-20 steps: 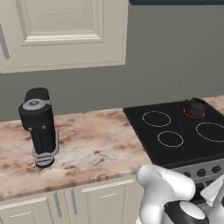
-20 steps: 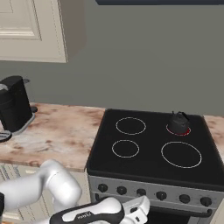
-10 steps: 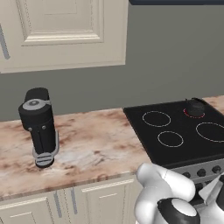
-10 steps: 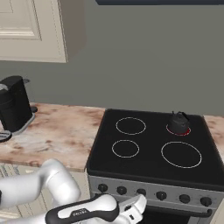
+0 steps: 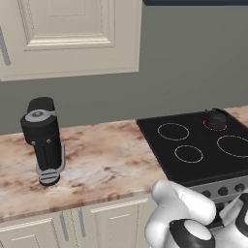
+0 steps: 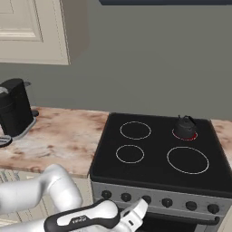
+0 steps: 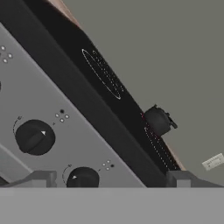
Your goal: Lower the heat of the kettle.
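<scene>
The kettle [image 6: 185, 128] is small, black and squat, and sits on the rear right burner, whose ring glows red. It also shows at the stove's far right [image 5: 216, 118] and up the slanted cooktop [image 7: 157, 121]. My gripper [image 6: 137, 210] hangs low in front of the stove's grey knob panel [image 6: 156, 192], open with nothing between its fingers. In the hand view my gripper [image 7: 109, 179] faces that panel [image 7: 65, 87] at a tilt. One round black knob [image 7: 35, 138] lies to the left and another knob [image 7: 83, 178] sits just above the gap between the fingertips.
Several knobs [image 6: 166, 202] line the stove front. A tall black cylindrical appliance [image 5: 43, 140] stands on the marble counter [image 5: 106, 164] left of the stove, with cream cabinets [image 5: 72, 34] above. The other burners [image 6: 187, 159] are bare.
My hand and forearm have drifted slightly left along the stove front. The jaws have stayed open, and the kettle has not moved.
</scene>
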Tool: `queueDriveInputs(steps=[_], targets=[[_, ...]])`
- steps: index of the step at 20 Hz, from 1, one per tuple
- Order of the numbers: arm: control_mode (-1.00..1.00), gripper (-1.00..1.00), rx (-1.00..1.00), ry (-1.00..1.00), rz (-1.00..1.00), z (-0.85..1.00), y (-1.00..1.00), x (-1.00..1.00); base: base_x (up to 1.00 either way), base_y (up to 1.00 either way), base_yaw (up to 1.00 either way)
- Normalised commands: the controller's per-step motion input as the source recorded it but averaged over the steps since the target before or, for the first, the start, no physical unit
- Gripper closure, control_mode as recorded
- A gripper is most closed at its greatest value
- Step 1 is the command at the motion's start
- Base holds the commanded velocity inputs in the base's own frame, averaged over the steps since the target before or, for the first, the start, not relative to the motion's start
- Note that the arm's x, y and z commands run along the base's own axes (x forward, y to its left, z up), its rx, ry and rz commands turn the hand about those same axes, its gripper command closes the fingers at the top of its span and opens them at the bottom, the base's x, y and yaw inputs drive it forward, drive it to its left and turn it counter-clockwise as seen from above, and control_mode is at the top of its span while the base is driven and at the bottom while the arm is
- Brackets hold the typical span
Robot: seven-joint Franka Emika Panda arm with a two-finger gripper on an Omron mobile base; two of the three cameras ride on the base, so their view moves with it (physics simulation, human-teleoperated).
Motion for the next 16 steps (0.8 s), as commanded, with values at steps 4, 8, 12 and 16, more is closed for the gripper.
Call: queueDriveInputs(steps=[4, 8, 12, 16], targets=[[-1.00, -1.00, -0.08, 0.00, 0.00, 0.00, -0.01, 0.06, 0.00, 0.00, 0.00], [-1.00, -1.00, -0.01, 0.00, 0.00, 0.00, -0.12, 0.08, 0.00, 0.00, 0.00], [-1.00, -1.00, 0.00, 0.00, 0.00, -0.02, -0.21, 0.09, 0.00, 0.00, 0.00], [-1.00, -1.00, 0.00, 0.00, 0.00, -0.07, -0.22, 0.10, 0.00, 0.00, 0.00]])
